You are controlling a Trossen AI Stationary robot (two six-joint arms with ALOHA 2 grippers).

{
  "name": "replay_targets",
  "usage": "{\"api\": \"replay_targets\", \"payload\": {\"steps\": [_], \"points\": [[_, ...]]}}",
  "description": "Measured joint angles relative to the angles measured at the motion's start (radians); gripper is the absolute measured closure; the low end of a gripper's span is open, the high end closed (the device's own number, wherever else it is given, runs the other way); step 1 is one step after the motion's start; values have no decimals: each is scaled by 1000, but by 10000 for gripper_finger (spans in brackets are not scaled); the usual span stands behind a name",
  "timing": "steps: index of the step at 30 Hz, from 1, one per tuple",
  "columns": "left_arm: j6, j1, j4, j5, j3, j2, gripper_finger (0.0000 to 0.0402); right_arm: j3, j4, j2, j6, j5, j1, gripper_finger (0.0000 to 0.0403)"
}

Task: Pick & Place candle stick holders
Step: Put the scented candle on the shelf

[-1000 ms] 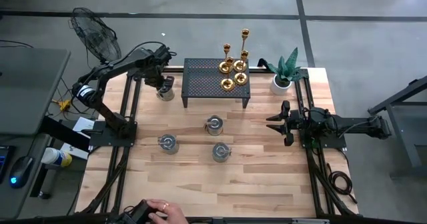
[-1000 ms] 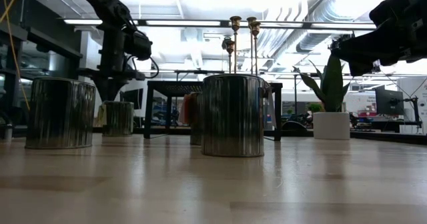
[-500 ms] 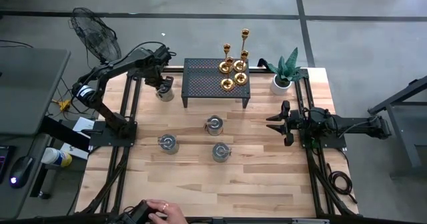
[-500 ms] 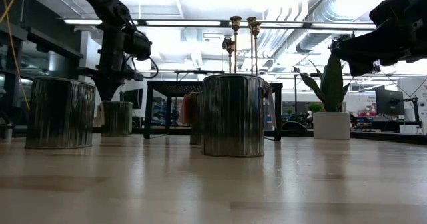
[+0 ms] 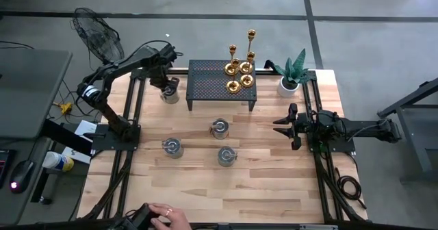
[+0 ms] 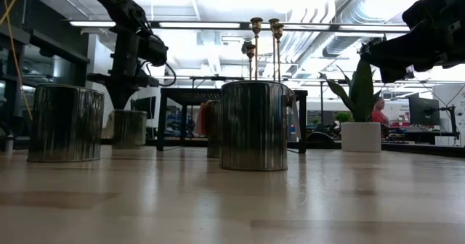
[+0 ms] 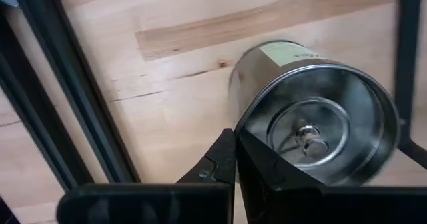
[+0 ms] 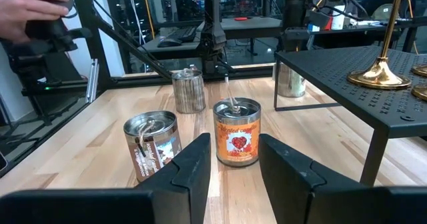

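At the left rear of the wooden bench (image 5: 205, 182), the left claw (image 5: 166, 85) hangs directly over a silver tin (image 5: 169, 93), its fingers drawn fully together with nothing seen between them; in the left wrist view the fingertips stand at the tin's near rim, and whether they touch it cannot be settled. That view shows a small upright stub inside the tin, and the tin's far edge is blurred. Three more tins stand on the bare middle of the bench: one toward the left (image 5: 171, 146), one at centre (image 5: 219, 128) and one nearer the front (image 5: 226, 155). In the low view the centre tin blocks part of the black perforated stand (image 5: 209, 79) behind it. The candle stick holders (image 5: 240, 68), four gold pieces of differing height, stand grouped on the right part of that stand; in the low view only their tops clear the tin, and their bases are hidden. A potted plant (image 5: 291, 76) in a white pot sits just right of the stand. The right claw (image 5: 282, 125) hovers at the bench's right side, well apart from the holders, fingers parted to a moderate gap and holding nothing. A person's hand (image 5: 166, 216) shows at the front edge, cut off by the picture.
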State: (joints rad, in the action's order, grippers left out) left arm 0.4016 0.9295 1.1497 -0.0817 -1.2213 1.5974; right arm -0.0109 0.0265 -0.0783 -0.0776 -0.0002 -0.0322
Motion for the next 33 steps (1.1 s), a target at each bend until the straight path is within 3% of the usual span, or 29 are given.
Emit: {"api": "replay_targets", "payload": {"steps": [17, 28, 33], "points": [[-113, 0, 20, 48, -9, -49, 400, 0, 0, 0, 0, 0, 0, 285], [-47, 0, 20, -22, -9, -49, 401, 0, 0, 0, 0, 0, 0, 285], [-60, -8, -5, -27, 2, -49, 378, 0, 0, 0, 0, 0, 0, 285]]}}
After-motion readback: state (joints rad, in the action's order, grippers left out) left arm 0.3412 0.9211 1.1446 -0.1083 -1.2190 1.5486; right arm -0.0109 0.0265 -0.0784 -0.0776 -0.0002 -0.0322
